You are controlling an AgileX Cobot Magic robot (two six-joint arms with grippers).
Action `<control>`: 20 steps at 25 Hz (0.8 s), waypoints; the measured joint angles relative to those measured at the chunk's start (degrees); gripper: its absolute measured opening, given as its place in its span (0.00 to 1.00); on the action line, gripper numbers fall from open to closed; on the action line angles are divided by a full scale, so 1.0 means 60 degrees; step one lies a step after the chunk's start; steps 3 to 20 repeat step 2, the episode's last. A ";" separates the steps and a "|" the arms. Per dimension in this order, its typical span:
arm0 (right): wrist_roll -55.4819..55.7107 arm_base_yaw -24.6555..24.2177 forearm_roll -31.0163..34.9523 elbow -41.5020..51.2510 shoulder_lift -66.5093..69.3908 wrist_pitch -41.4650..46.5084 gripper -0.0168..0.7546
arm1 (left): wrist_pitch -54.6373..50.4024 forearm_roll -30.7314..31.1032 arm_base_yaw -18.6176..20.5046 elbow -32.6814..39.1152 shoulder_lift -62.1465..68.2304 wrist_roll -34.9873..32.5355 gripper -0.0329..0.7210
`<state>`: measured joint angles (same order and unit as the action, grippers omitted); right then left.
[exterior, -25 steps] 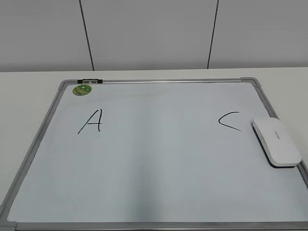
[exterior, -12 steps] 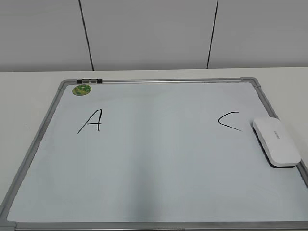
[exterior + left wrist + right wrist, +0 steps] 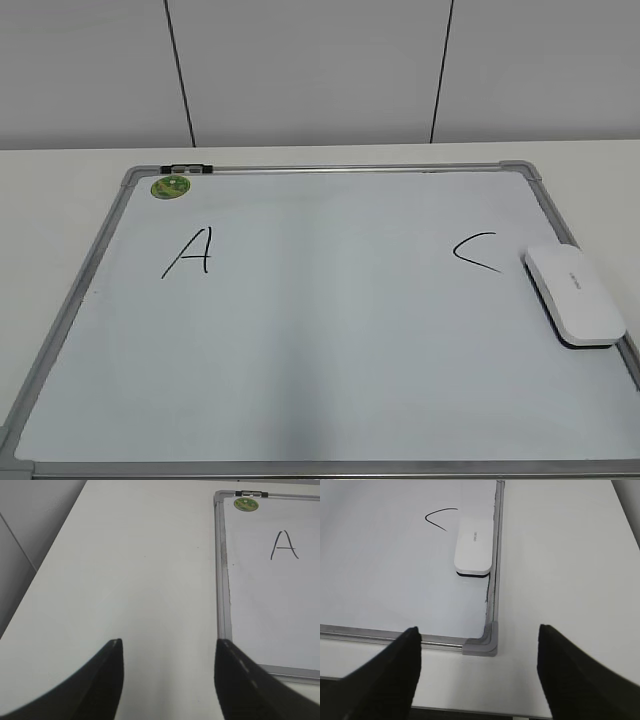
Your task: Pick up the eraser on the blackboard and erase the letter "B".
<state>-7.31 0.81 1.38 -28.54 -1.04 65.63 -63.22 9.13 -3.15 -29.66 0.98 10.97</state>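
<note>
Your eraser (image 3: 574,296) lies flat at the right edge of the whiteboard (image 3: 330,470), just right of the "C" (image 3: 477,252) and touching or nearly touching the right frame rail. In the right wrist view its long side runs along that rail. No "B" shows anywhere on the board: the stretch between the "A" (image 3: 189,251) and the "C" is bare white in every view, so you may judge the letter already gone, or too faint to see.

Both claws stand wide and hold nothing. The left claw (image 3: 167,647) hangs over the bare worktop (image 3: 125,570) left of the board, well apart from everything. The right claw (image 3: 479,635) hangs over the board's near right corner piece (image 3: 482,642), with the eraser just beyond it.

The risks, as you go on:
- If you go for the eraser, the rail crowds its right flank. A finger coming down on that side could land on the frame and miss, or nudge the eraser sideways.
- The eraser sits just beside the "C". A slide to the left with the felt down would likely smear that letter.
- With no "B" to aim at, a wipe in the middle could drift onto the "A" or "C".
- The glossy board may let the eraser skid as the fingers close.

A green magnet (image 3: 171,186) and a dark clip (image 3: 187,168) sit at the far left corner, clear of any likely path. Nothing else stands between the right claw and the eraser.
</note>
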 joint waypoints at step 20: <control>0.0000 0.0000 0.0000 0.0000 0.0000 0.0000 0.72 | 0.0000 0.0000 0.0000 0.0000 0.0000 0.0000 0.62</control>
